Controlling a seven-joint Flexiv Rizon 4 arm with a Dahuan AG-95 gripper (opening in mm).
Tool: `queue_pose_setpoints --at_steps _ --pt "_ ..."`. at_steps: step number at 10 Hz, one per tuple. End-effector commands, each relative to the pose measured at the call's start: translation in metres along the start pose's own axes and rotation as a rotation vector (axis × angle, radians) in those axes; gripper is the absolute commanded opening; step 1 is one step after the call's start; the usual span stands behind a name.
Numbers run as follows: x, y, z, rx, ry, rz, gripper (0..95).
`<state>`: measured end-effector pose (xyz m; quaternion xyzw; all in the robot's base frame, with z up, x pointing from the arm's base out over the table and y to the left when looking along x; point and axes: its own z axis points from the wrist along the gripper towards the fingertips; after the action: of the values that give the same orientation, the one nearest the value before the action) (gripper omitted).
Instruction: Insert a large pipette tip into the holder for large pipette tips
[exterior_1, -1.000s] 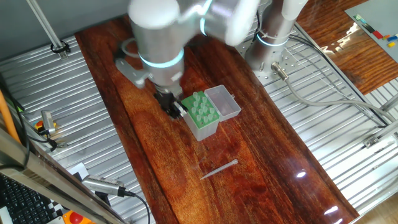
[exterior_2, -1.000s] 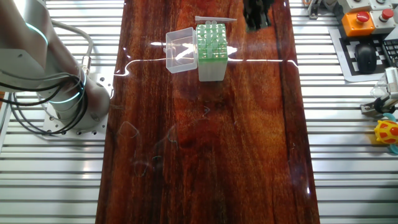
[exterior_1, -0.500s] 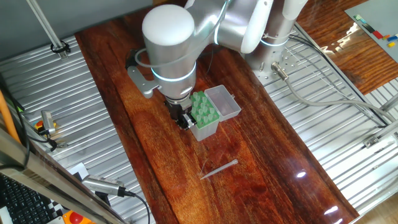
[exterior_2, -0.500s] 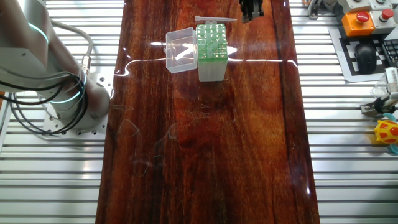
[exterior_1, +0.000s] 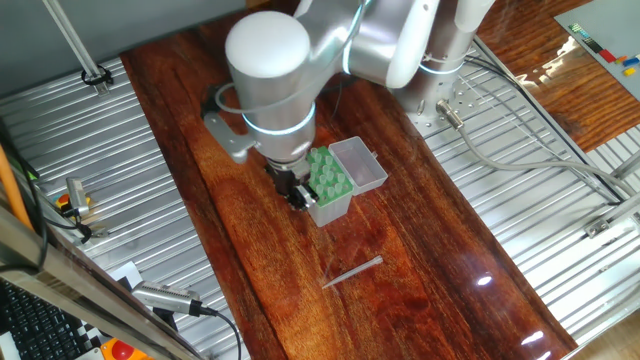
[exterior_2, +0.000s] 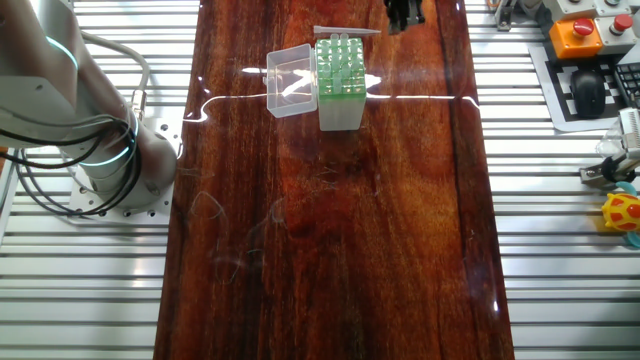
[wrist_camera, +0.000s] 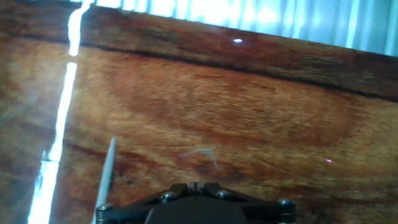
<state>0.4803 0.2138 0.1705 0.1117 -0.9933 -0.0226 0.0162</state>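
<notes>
tool (exterior_1: 297, 194): low over the table (exterior_1: 420, 270), just beside the green holder's outer side; gripper closed; nothing seen held
large pipette tip (exterior_1: 352, 271): flat on the table, apart from the holder, toward the long edge
holder for large pipette tips (exterior_1: 327, 184): upright mid-table, clear lid (exterior_1: 358, 165) hinged open beside it

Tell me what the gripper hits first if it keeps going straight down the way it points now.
Most likely bare table. In the hand view only wood lies ahead of the gripper; the tip lies off to the left of that line, and the holder is beside it, not under it. Depth is unclear.
</notes>
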Motion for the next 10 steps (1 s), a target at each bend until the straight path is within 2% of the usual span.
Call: queue_pose_setpoints --at_steps 1,3,4,5,9,10 --pt "0.008 0.023 0.002 0.005 0.001 0.052 19.0" --pt "0.016 0.042 0.006 0.005 -0.003 0.086 19.0" --pt "0.016 0.042 0.006 0.013 -0.001 0.120 19.0" --pt "0.016 0.042 0.006 0.019 0.000 0.124 0.0" --pt "0.016 0.042 0.006 0.017 -0.002 0.094 0.0" --pt "0.015 0.040 0.006 0.010 -0.001 0.089 19.0"
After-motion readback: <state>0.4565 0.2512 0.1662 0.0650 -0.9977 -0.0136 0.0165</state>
